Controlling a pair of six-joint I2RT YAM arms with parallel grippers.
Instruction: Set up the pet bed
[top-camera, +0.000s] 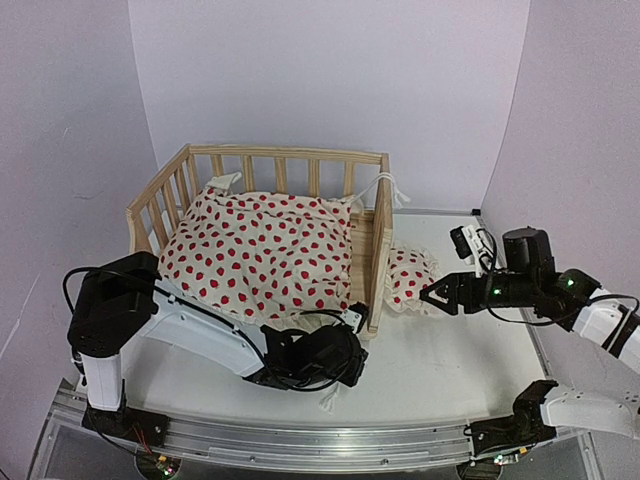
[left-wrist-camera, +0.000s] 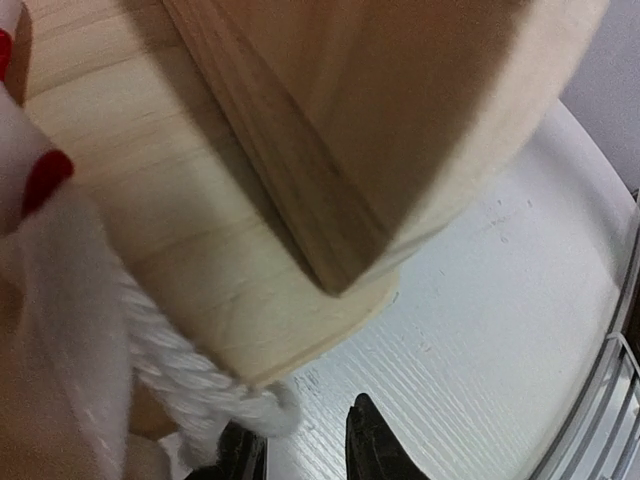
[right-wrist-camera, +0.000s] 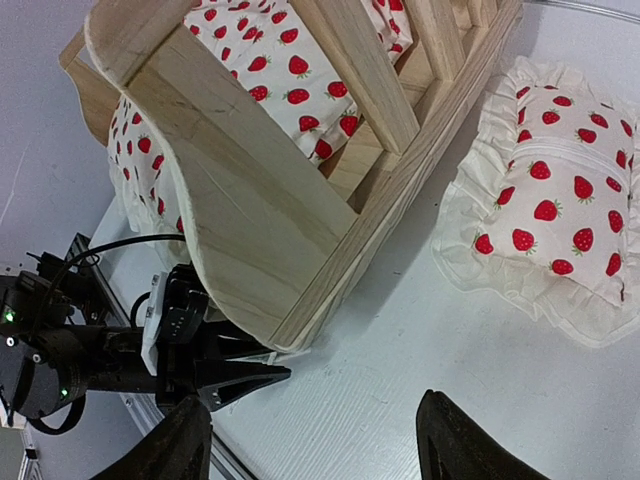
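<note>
The pine pet bed stands at centre left with the red-dotted ruffled cushion lying in it. My left gripper sits low at the bed's front right corner. In the left wrist view its jaws stand narrowly apart, just below the wooden end panel. A white tie string hangs by the left finger, not clamped. My right gripper hovers beside the small separate pillow. It is wide open and empty in the right wrist view, which also shows the bed and pillow.
A loose tie string trails on the white table in front of the left gripper. A metal rail runs along the near edge. Walls close in at the back and on both sides.
</note>
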